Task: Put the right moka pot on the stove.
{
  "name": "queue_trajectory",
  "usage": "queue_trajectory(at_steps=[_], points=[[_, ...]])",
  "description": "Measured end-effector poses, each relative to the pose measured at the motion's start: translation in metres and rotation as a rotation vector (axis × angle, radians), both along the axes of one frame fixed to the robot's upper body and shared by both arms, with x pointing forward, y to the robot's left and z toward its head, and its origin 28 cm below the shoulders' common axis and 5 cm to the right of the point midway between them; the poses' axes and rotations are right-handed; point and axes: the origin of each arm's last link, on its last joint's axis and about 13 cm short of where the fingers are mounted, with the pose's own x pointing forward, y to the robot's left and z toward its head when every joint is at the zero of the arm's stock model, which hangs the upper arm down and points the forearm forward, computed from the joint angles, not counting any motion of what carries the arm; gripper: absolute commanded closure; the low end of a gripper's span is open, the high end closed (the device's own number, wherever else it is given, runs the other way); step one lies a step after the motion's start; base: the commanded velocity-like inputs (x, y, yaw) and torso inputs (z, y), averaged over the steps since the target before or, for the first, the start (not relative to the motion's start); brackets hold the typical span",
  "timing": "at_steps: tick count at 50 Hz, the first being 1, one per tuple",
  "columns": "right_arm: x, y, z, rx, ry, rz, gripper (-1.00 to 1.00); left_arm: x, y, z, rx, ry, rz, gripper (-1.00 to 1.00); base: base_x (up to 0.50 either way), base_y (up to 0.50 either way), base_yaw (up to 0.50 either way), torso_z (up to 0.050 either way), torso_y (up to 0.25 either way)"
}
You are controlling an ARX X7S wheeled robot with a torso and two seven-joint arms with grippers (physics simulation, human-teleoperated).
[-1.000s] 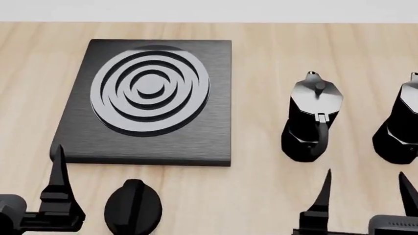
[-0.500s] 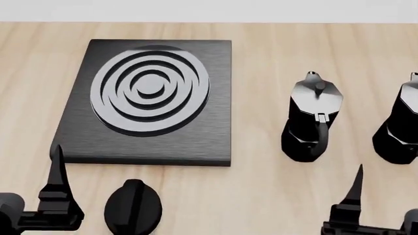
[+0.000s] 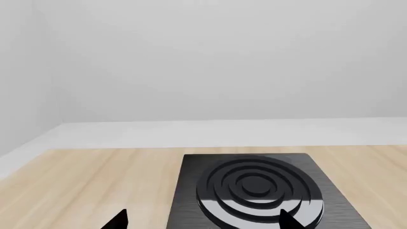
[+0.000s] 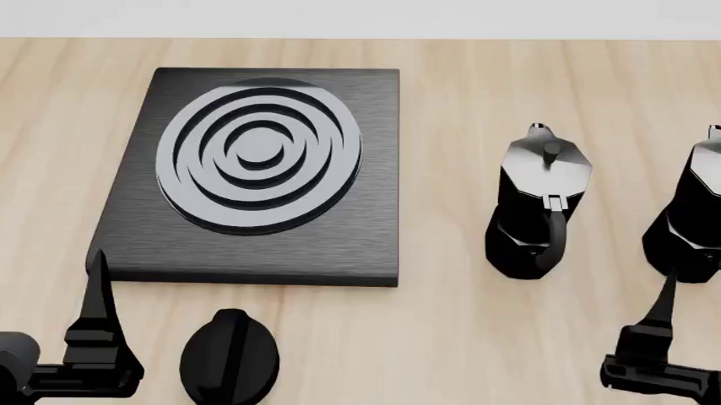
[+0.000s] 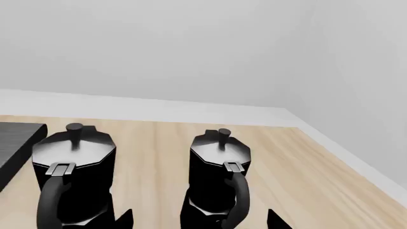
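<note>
Two identical black moka pots stand to the right of the stove (image 4: pixel 259 169). The right moka pot (image 4: pixel 690 221) is cut by the head view's right edge. In the right wrist view the right moka pot (image 5: pixel 219 174) stands with its handle toward the camera. My right gripper (image 5: pixel 198 222) is open, its fingertips either side of this pot's base and short of it. Both right fingers show just in front of the pot. My left gripper (image 3: pixel 203 222) is open and empty at the near edge of the stove (image 3: pixel 254 191). Both left fingers show.
The other moka pot (image 4: pixel 539 211) stands between the stove and the right pot, also seen as the other moka pot (image 5: pixel 73 176). A round black knob (image 4: pixel 229 359) lies on the wooden table (image 4: pixel 451 337) in front of the stove. A white wall rises behind the table.
My right gripper has slid to the right, from in front of the other pot to in front of the right pot. The left gripper has hardly moved.
</note>
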Motion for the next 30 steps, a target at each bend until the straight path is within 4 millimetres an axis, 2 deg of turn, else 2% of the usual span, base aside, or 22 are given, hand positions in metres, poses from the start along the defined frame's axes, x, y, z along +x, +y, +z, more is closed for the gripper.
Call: queue_trajectory(at_steps=[30], points=[[0.031, -0.024, -0.001, 0.009, 0.052, -0.013, -1.0, 0.0, 0.0, 0.0, -0.004, 0.001, 0.008, -1.0, 0.0, 0.0, 0.0, 0.0, 0.0]])
